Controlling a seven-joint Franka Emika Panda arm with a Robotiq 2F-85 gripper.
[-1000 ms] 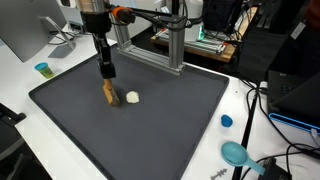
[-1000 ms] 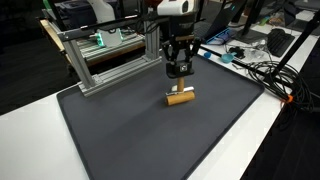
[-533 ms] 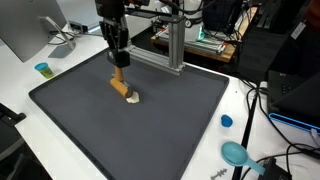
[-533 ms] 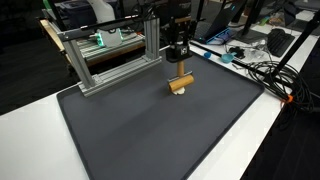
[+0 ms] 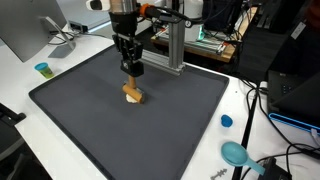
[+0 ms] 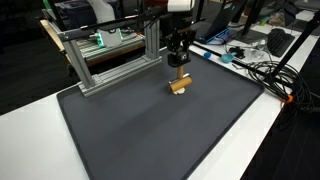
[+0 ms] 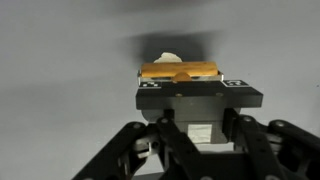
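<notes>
My gripper [image 5: 132, 74] is shut on a tan wooden roller [image 5: 131, 92], which hangs below the fingers just above the black mat [image 5: 90, 120]. In an exterior view the same gripper [image 6: 178, 70] holds the roller [image 6: 179, 85] near the mat's far middle. A small white piece [image 5: 140, 98] lies on the mat right beside and partly under the roller. In the wrist view the roller [image 7: 178, 72] lies crosswise at the gripper [image 7: 178, 83], with the white piece [image 7: 166, 58] just beyond it.
An aluminium frame [image 5: 170, 50] stands at the mat's back edge, close behind the arm. A small blue cup [image 5: 42, 69], a blue cap [image 5: 226, 121] and a teal scoop-like thing [image 5: 236, 153] sit on the white table. Cables [image 6: 265, 72] lie off the mat.
The gripper has carried the roller across the mat toward the white piece, and the roller now hangs right at it. The jaws stayed shut on the roller throughout.
</notes>
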